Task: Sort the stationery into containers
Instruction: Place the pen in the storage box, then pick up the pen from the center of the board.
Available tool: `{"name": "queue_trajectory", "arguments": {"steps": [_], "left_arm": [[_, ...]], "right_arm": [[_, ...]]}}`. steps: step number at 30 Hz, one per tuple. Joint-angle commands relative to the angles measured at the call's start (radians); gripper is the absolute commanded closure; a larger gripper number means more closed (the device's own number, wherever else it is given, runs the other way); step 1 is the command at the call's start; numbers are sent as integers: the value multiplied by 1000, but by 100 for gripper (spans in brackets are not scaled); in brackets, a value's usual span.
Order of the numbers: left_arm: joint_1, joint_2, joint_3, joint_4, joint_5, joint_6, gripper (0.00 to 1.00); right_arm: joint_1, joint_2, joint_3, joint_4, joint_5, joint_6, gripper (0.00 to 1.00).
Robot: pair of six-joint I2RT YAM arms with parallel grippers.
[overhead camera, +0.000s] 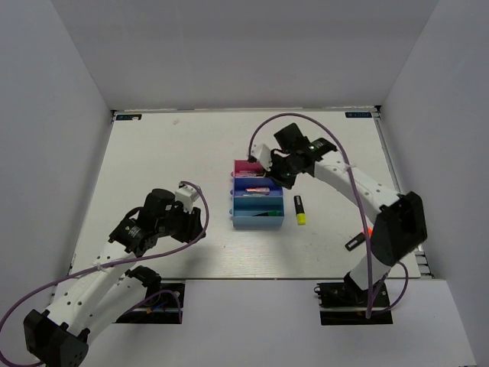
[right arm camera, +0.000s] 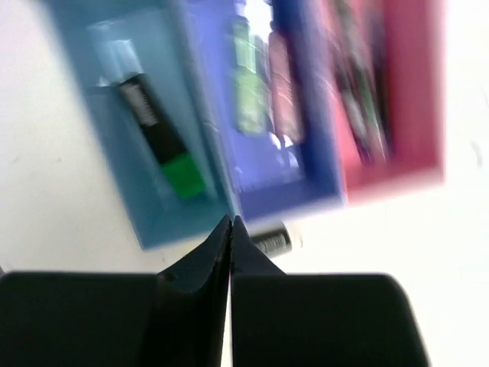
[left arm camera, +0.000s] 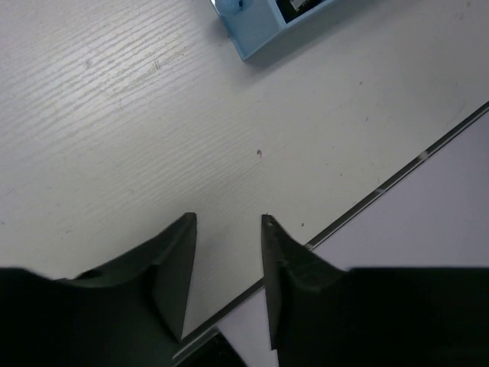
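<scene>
Three joined trays stand mid-table: magenta (overhead camera: 246, 166), dark blue (overhead camera: 254, 186), light blue (overhead camera: 258, 216). In the right wrist view the light blue tray (right arm camera: 103, 145) holds a green-capped highlighter (right arm camera: 162, 141). The dark blue tray (right arm camera: 290, 200) holds a mint-green stick (right arm camera: 244, 84) and a pink stick (right arm camera: 283, 92). The magenta tray (right arm camera: 412, 92) holds dark pens (right arm camera: 365, 99). A yellow-capped highlighter (overhead camera: 299, 209) lies on the table right of the light blue tray. Its black body (right arm camera: 271, 241) shows just past my right gripper (right arm camera: 231, 222), which is shut and empty above the trays' right side (overhead camera: 273, 173). My left gripper (left arm camera: 229, 219) is open and empty over bare table.
An orange-tipped highlighter lies by the right arm's base. The light blue tray's corner (left arm camera: 260, 30) shows at the top of the left wrist view. The table's near edge (left arm camera: 397, 176) runs close by the left gripper. White walls enclose the table.
</scene>
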Motion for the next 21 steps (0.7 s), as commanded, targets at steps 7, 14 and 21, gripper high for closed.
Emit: {"name": "queue_trajectory", "arguments": {"steps": [7,14,21], "left_arm": [[5,0,11,19,52,-8,72],[4,-25,11,3,37,-25,31],[5,-57,8,-23,18,-24,28]], "right_arm": [[-109,-195,-268,112,316,607,71],[-144,-73,-269,121,230,748,49],[-169,22,-286,207,227,842,45]]}}
